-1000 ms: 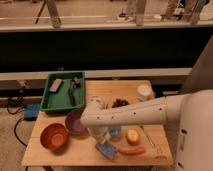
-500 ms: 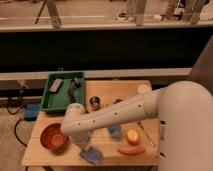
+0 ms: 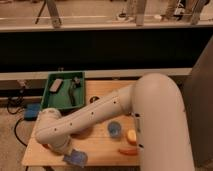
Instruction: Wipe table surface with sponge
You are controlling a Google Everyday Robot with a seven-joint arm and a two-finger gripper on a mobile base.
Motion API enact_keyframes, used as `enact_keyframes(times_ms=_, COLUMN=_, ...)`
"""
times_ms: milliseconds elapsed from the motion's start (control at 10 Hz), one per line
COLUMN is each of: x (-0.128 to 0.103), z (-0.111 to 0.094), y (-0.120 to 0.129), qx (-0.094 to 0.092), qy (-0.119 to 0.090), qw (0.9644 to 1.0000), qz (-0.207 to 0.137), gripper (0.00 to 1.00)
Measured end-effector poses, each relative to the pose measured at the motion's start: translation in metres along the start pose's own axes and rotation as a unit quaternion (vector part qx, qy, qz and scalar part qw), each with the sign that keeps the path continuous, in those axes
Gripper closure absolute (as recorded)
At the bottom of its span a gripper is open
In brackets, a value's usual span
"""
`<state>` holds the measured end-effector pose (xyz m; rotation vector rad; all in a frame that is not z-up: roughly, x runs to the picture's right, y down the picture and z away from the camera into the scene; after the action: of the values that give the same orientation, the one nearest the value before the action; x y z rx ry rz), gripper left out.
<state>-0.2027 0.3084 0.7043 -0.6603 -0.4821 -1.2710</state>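
Your jaws were at the front-left edge of the worktop (image 3: 98,150), by the sponge (image 3: 75,158), grip impossible to tell; you likely needed flat, steady pressure.

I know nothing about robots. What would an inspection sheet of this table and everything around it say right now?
Surface: tan wooden table surface, with the white arm stretched across it.
Job's things: light-blue sponge at the front-left corner.
Clutter: green tray at back left holding a grey block and a dark utensil; blue cup; yellowish fruit; orange item.
Grippers: hand low at the front-left corner, at the sponge.
Cables: black cable on the floor left of the table, by a blue box.
Surroundings: dark panel behind the table.
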Motion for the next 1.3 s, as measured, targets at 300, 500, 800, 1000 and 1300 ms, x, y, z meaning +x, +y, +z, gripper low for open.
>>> enact_keyframes(times_ms=300, x=0.034, z=-0.007, y=0.008, qx=0.015, qy=0.02, qw=0.9994, qz=0.023, gripper=1.0)
enact_keyframes(times_ms=500, x=0.068, z=-0.008, y=0.034, qx=0.019, qy=0.033, qw=0.998, qz=0.051, gripper=1.0)
enact_keyframes(times_ms=800, x=0.107, z=0.0, y=0.08, qx=0.013, qy=0.042, qw=0.9943, qz=0.097, gripper=1.0)
enact_keyframes(times_ms=1000, x=0.125, z=0.004, y=0.108, qx=0.008, qy=0.046, qw=0.9908, qz=0.127, gripper=1.0)
enact_keyframes(times_ms=1300, x=0.135, z=0.01, y=0.134, qx=-0.004, qy=0.047, qw=0.9866, qz=0.156, gripper=1.0)
